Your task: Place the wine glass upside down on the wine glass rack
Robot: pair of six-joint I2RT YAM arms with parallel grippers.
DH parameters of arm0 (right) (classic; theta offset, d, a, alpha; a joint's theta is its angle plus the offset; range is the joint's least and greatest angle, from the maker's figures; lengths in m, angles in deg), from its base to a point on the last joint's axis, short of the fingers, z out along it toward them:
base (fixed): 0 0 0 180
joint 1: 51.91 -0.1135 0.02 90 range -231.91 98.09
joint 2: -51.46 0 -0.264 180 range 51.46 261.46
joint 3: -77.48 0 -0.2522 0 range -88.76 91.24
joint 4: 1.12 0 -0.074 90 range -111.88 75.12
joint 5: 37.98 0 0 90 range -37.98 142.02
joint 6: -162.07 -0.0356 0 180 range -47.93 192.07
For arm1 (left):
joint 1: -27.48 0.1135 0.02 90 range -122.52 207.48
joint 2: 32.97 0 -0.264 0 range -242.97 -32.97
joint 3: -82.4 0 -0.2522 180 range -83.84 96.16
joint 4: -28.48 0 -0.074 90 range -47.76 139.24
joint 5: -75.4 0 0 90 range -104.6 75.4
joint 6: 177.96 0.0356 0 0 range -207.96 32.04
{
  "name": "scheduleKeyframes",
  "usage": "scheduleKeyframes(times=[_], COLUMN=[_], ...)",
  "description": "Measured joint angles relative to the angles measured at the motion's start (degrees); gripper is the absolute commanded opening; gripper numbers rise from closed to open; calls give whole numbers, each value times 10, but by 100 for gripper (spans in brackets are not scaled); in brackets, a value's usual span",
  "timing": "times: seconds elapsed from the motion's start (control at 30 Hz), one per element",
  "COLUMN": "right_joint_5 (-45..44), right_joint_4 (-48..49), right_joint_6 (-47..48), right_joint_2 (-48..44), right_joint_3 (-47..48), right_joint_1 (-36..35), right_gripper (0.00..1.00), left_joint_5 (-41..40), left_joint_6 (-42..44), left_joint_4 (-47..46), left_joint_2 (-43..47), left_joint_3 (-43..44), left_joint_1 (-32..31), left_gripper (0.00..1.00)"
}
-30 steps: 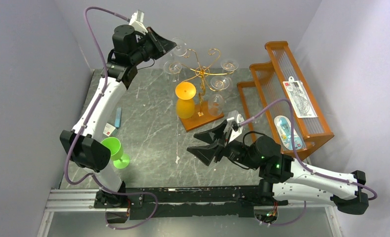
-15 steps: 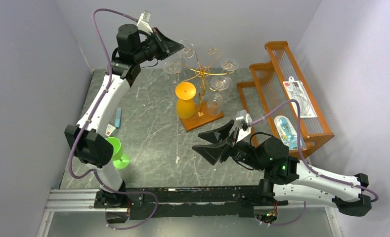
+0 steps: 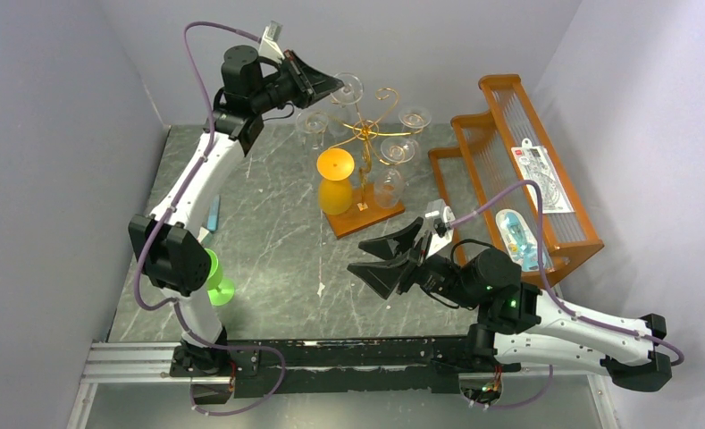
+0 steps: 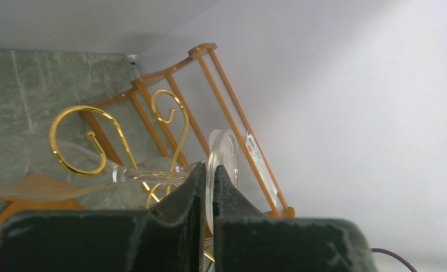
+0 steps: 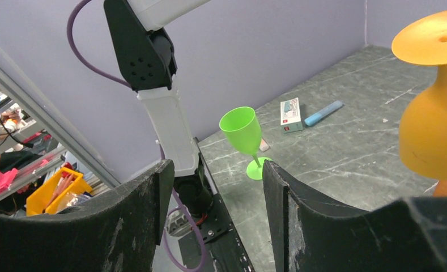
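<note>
A clear wine glass (image 3: 349, 87) is held by its round foot (image 4: 224, 152) in my left gripper (image 3: 333, 87) (image 4: 209, 170), which is shut on it. The glass hangs high at the back, just left of the top of the wine glass rack (image 3: 367, 130). Its stem runs sideways past the gold scrolls (image 4: 76, 136). The rack's wooden base (image 3: 356, 222) rests on the table. My right gripper (image 3: 381, 260) (image 5: 215, 187) hovers open and holds nothing, in front of the rack.
Several clear glasses (image 3: 414, 118) hang on the rack. An orange glass (image 3: 335, 183) (image 5: 436, 113) hangs upside down on the rack. A green glass (image 3: 216, 279) (image 5: 242, 133) stands near the left arm. An orange slatted shelf (image 3: 518, 170) holds packages at the right. A small box (image 5: 290, 113) and blue marker (image 5: 323, 112) lie at the left.
The left arm has carried the clear glass rightward toward the top of the rack. The right arm shifted slightly right early on, then stayed still.
</note>
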Motion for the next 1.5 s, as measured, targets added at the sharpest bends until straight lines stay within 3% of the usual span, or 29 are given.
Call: scheduleKeyframes(times=[0.9,1.5], right_joint_5=[-4,-3], right_joint_4=[-2,-1], right_joint_6=[0,0], right_joint_2=[-8,-1], right_joint_3=[0,0], right_joint_1=[0,0], right_gripper=[62,62], left_joint_5=[-31,-53], left_joint_6=[9,46], left_joint_4=[-40,54], left_joint_2=[-61,-61], left_joint_3=[47,36], left_joint_1=[7,34], left_gripper=[5,8])
